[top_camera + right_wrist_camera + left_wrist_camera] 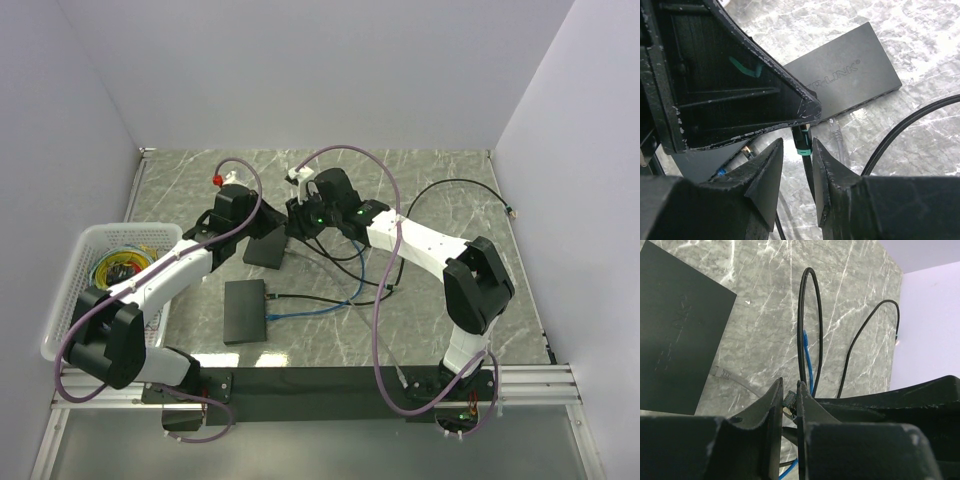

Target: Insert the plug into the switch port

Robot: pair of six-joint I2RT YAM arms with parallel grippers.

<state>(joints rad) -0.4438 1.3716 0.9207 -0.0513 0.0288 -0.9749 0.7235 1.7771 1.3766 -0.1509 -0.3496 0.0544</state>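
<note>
L gripper [788, 389] pinches plug [788, 402]; R gripper [797, 144] jaws partly apart, straddling its cable [806, 170] near switch [840, 75].

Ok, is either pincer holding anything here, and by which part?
Left pincer pinches the plug itself, at its fingertips. Right pincer straddles the black cable just behind it; grip unclear.

Teal-booted clear plug [788, 401] held raised near the flat-lying black TP-LINK switch [840, 75]

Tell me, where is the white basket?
In the top view, the white basket sits at the left edge of the table, right beside the left arm.
</note>
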